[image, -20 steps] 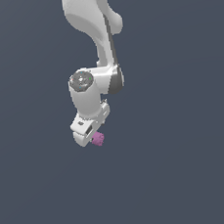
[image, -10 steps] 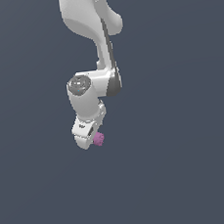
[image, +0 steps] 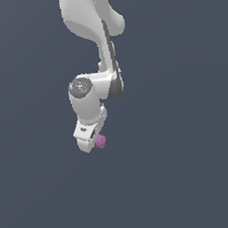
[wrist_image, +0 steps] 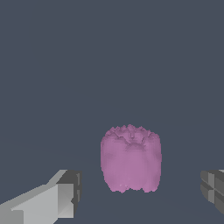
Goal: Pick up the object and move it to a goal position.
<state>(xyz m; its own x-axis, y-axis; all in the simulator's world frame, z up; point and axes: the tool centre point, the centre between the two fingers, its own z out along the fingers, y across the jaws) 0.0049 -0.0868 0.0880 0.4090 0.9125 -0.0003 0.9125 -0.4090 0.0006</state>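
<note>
Flat dark grey-blue filled everything behind your arm. Your pink-purple bumpy lump sat between the two fingers, a clear gap on either side, so the jaws stood spread and touched nothing. In the exterior view the lump showed just beside the white gripper, on that view's right of its tip.

White arm reaching down; end effector fingers spread wide, pointing downward.
</note>
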